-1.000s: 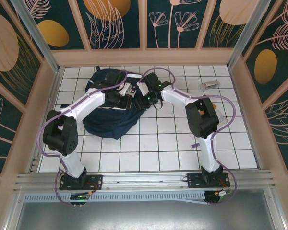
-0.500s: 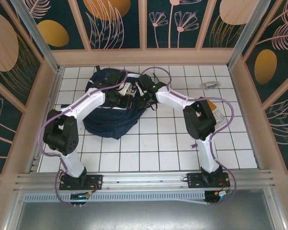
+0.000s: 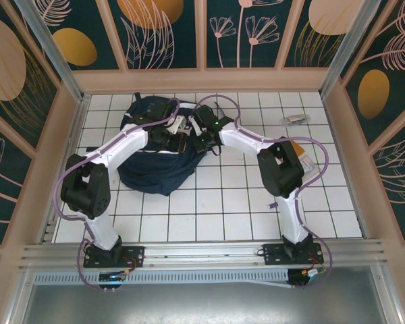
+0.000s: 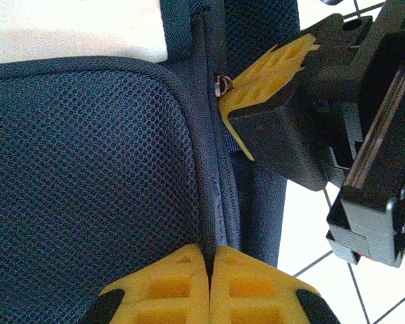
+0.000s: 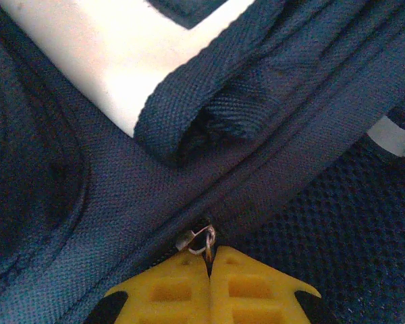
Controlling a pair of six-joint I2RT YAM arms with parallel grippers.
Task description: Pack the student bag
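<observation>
1. Left gripper: pads pressed together on a fabric seam of the student bag, beside its mesh panel.
2. Right gripper: clamped on the metal zipper pull.
3. Student bag: slumped at far left of the tiled worktop.

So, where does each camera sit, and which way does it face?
Top external: above and behind the bases, facing down on the table; both arms reach the student bag.
Left wrist: close over the bag's mesh; left gripper shut on a seam, right gripper opposite.
Right wrist: close over the zipper pull; own fingers pinch it.
Shared: both wrist views show that pull.
</observation>
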